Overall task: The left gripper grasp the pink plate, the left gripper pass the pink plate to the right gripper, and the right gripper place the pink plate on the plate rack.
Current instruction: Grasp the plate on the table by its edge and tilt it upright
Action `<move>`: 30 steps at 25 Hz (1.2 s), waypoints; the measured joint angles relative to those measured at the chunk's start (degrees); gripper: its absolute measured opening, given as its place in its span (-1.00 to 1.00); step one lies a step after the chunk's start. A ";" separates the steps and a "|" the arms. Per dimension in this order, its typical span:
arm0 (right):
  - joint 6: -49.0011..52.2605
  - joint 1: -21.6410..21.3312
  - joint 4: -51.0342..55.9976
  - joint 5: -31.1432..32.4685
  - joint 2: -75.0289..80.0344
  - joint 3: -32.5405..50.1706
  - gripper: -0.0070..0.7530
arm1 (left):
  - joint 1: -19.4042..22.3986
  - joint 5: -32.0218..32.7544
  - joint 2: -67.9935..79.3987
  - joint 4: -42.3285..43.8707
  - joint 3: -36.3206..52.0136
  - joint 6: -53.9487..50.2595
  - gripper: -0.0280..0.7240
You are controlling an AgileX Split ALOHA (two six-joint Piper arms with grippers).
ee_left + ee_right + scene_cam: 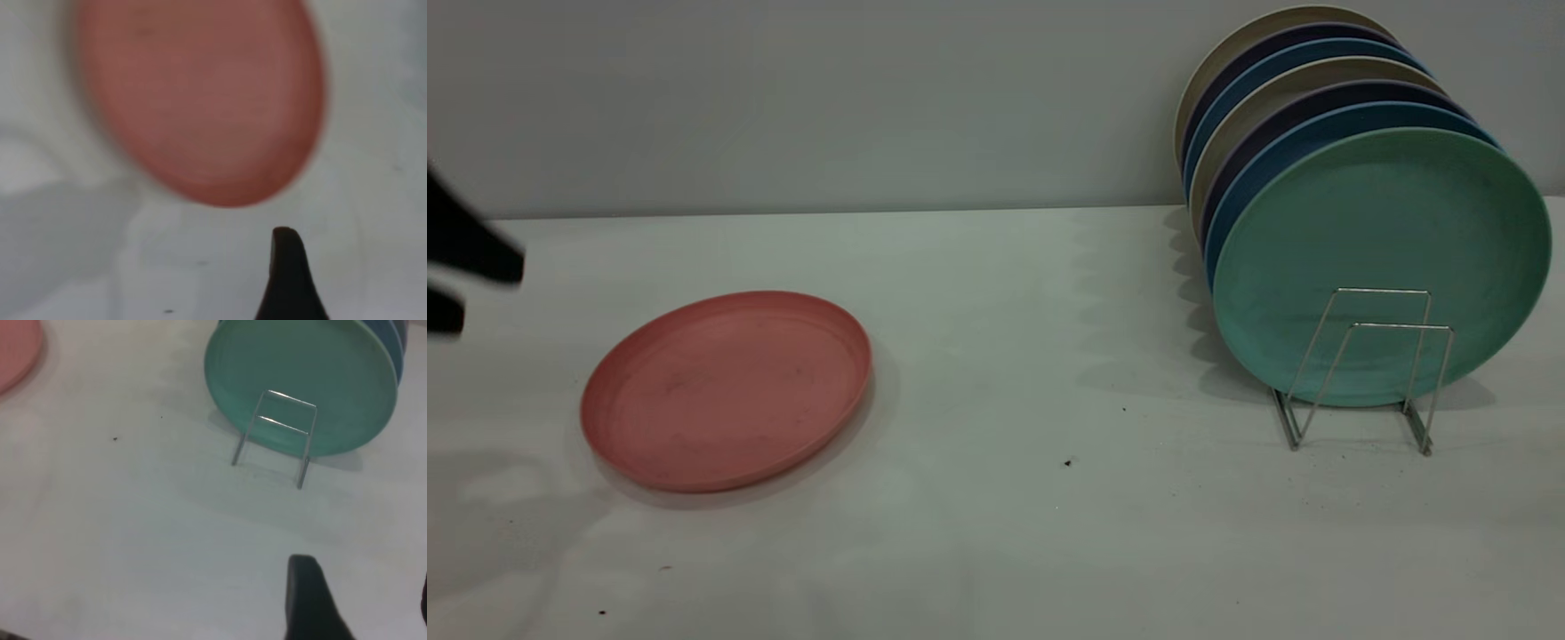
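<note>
The pink plate (pixel 725 391) lies flat on the white table at the left. It also shows in the left wrist view (pixel 200 93) and at a corner of the right wrist view (pixel 13 353). My left gripper (pixel 491 292) is at the far left edge, open and empty, a short way left of the plate and above the table. One of its fingers (pixel 287 273) shows just short of the plate's rim. The plate rack (pixel 1360 373) stands at the right, with two front wire loops bare (pixel 275 433). My right gripper (pixel 363 590) is open and empty above the table, nearer the front than the rack; it is out of the exterior view.
A mint-green plate (pixel 1378 258) stands upright in the rack behind the bare loops. Several blue, dark and beige plates (pixel 1280 89) stand behind it up to the back wall. Small dark specks (pixel 1067 462) lie on the table between the pink plate and the rack.
</note>
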 joint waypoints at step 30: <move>-0.01 0.00 0.01 -0.11 0.00 0.00 0.11 | -2.28 -0.25 34.36 -37.63 -5.54 30.70 0.22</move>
